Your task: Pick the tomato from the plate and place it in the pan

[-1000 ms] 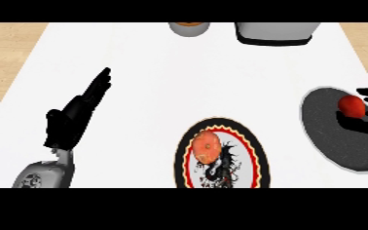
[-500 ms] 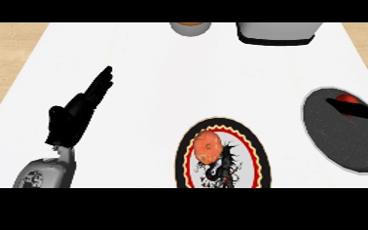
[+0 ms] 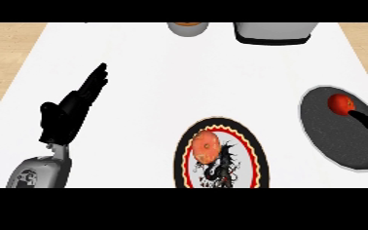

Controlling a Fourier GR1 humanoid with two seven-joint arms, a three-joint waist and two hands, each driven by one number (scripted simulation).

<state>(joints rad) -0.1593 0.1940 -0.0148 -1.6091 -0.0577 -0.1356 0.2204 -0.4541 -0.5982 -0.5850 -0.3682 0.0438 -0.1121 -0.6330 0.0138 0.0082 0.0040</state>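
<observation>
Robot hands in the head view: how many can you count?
1. The left robot hand is at the view's left, open over the counter. A dark shape by the pan's right edge may be the other.

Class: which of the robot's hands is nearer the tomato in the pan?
Right. The right hand, at the view's right edge, is just beside the tomato in the pan. The left hand rests open across the counter, at the view's left.

Smooth, matt white counter, flanked at its far corners by a pale wood-grain surface. On it sit a dull dark-grey pan, a glossy printed plate and a shiny red tomato. The left hand is matt black.
</observation>
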